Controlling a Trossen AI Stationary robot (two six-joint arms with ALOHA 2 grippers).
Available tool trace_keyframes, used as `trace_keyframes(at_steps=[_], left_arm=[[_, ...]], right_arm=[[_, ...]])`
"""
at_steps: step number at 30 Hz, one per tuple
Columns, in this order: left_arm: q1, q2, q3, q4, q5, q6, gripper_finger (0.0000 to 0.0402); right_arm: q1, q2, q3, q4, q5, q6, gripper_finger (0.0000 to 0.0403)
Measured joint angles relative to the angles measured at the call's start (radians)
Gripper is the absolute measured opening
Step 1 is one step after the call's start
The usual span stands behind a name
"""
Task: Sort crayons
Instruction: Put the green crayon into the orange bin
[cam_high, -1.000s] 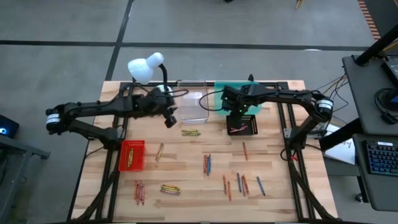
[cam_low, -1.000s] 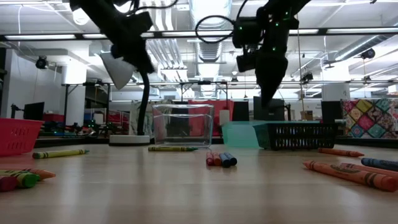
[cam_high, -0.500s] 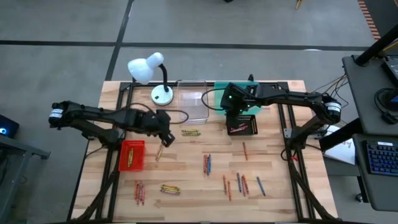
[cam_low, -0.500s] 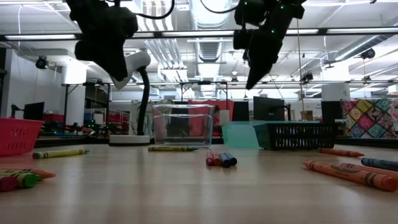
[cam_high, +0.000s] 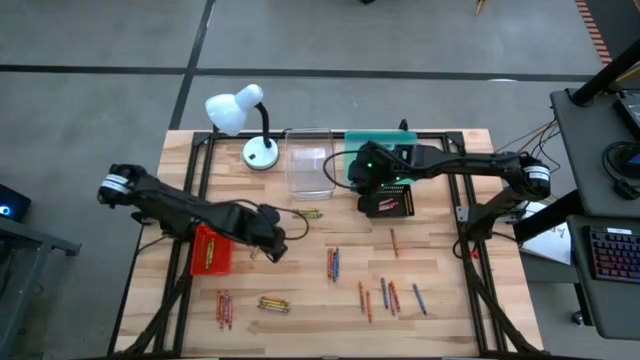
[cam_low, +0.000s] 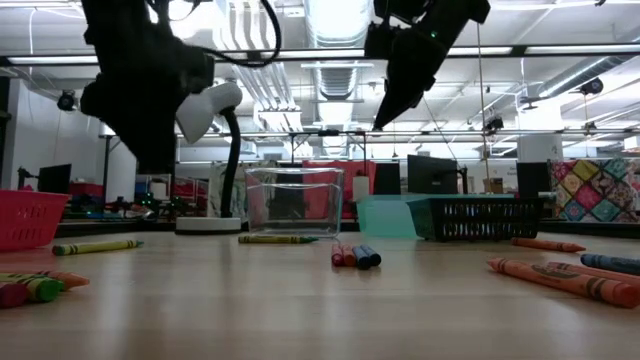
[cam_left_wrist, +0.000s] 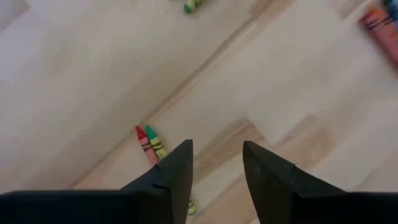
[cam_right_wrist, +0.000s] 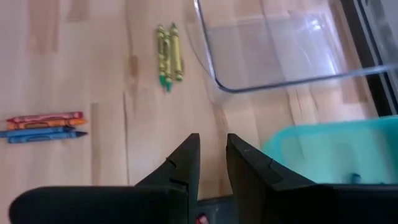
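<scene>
L jaws (cam_high: 268, 243) sit left of centre in the high view, beside the red tray (cam_high: 212, 249), spread w/ a gap, empty, above a red + green crayon pair (cam_left_wrist: 149, 142). R jaws (cam_high: 362, 172) at upper centre by the teal tray (cam_high: 372, 148) and black tray (cam_high: 391, 200), slightly parted, empty. Crayons (cam_high: 390, 296) scattered across the counter's (cam_high: 440, 250) lower half; a yellow-green trio (cam_right_wrist: 168, 55) near the clear tray (cam_right_wrist: 273, 50).
</scene>
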Motion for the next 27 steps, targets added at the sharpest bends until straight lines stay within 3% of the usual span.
trace_keyframes(at_steps=[8, 27], left_arm=[[-0.011, 0.089, 0.000, -0.021, -0.001, -0.004, 0.0164], [-0.020, 0.216, 0.000, -0.081, -0.013, -0.041, 0.0166]], right_arm=[[0.055, 0.000, -0.004, 0.031, 0.000, 0.015, 0.0068], [0.070, 0.001, -0.015, 0.061, 0.004, 0.036, 0.0068]])
